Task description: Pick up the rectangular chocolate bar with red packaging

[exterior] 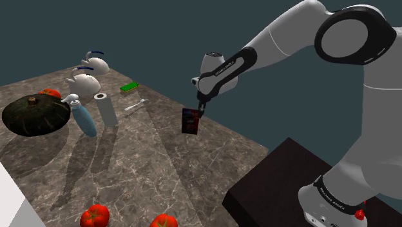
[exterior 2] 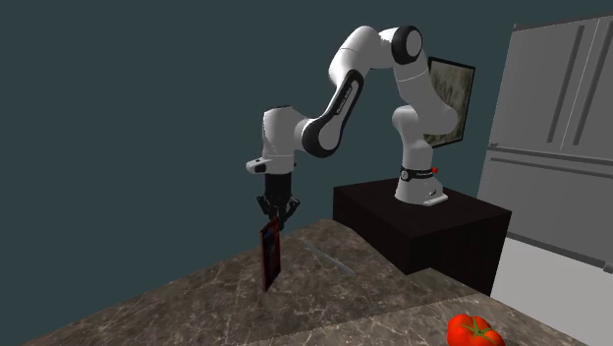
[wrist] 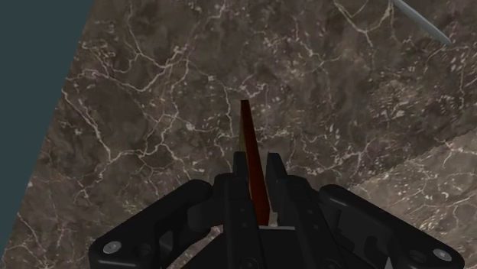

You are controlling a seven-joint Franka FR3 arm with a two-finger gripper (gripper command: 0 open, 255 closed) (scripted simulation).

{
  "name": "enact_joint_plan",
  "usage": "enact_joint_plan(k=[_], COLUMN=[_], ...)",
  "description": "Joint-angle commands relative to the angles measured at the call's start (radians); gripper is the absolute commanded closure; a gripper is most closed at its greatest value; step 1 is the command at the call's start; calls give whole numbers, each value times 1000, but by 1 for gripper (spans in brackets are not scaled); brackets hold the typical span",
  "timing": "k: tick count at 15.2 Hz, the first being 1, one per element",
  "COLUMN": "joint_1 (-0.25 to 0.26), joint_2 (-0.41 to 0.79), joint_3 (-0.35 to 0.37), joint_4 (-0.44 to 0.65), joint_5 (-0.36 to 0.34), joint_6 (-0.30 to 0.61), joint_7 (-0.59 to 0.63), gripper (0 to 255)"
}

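You've got chocolate bar (exterior: 189,121) pinched by top edge, gripper (exterior: 201,111) jaws clamped on it, hanging clear above veined counter (exterior: 148,167), near shoulder view's middle. Thin, light, stiff, wrapper likely slick, so mind swing

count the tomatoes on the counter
3. One tomato and a second tomato sit at the shoulder view's bottom edge; a third tomato peeks from behind the dark squash. Others may be hidden.

White arm (exterior: 283,40), dark joints (exterior: 354,33); black hand (exterior: 201,111) (two-fingered)
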Motion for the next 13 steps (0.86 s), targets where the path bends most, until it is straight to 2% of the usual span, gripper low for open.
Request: enact_joint_plan(k=[1,13], joint_1=[1,5], joint_2=[-22,-119], joint_3=[-1,-8], joint_4=[-1,4], joint_5=[-2,-12], joint_6=[-20,-123], joint_7=[3,14], gripper=[255,255])
